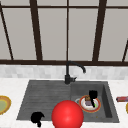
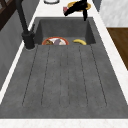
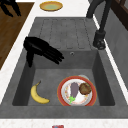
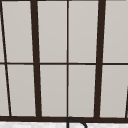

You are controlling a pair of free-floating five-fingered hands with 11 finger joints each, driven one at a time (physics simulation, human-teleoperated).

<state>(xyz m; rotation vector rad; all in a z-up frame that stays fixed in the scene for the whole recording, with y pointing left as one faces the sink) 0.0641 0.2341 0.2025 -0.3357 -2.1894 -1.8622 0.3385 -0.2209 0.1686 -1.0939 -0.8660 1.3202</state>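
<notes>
Hanging over the deep part of the sink (image 3: pixel 100 72), the right hand (image 3: pixel 42 48) holds nothing. Its fingers are straight and a little bit apart, and its thumb points down. Below it sits a plate (image 3: pixel 60 86) with a red rim, at the bottom of the sink. A purple eggplant (image 3: pixel 74 89) and a round brown thing (image 3: pixel 85 88) lie on the plate, touching each other. A banana (image 3: pixel 37 96) lies on the sink floor, just beside the plate but not on it.

I think a good way to reach the plate is to go down slowly. The hand should stay away from the sink wall and come at the rim from the side. That way the food does not get pushed off (the round brown thing looks like it could roll).

The left hand (image 1: pixel 37 118) floats near the front edge of the sink's flat, ribbed part. Its fingers hang down loose and hold nothing. A big red ball (image 1: pixel 67 115) shows between the two hands in the front view.

The sink is dark grey and sits in a white counter (image 1: pixel 10 86). A black tap (image 1: pixel 67 75) stands behind it. A yellow dish (image 1: pixel 9 100) is on the counter to the left, and a small red thing (image 1: pixel 122 99) is on the right. Behind it all is a big window (image 4: pixel 52 32) with dark bars. The floor (image 3: pixel 10 32) is brown wood.
</notes>
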